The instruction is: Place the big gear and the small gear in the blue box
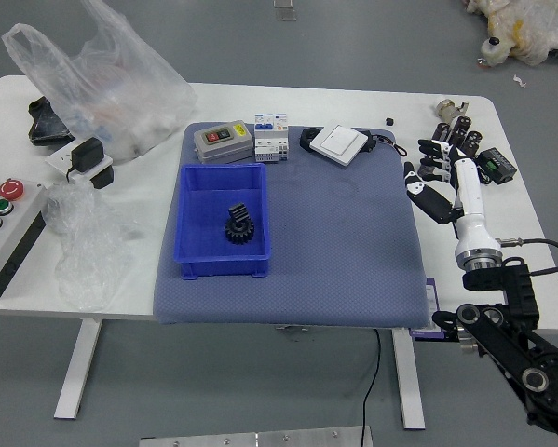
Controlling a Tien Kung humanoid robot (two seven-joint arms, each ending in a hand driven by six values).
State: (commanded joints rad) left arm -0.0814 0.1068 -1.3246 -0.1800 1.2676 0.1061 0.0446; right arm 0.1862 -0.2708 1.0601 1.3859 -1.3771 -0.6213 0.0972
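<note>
My right hand (437,172) is over the table's right side, right of the mat, its fingers spread and holding nothing. Inside the blue box (193,268), on the left part of the mat, lies a round black gear (239,229). A smaller black toothed piece (238,211), seemingly the small gear, leans against its upper edge. Both are well to the left of my hand and apart from it. The left arm does not show.
Behind the box are a grey device (224,142) and a white module (271,137). A white square device (339,144) sits at the mat's back. Dark cylinders (457,135) stand at the back right. Plastic bags (120,84) and a button box (10,233) occupy the left.
</note>
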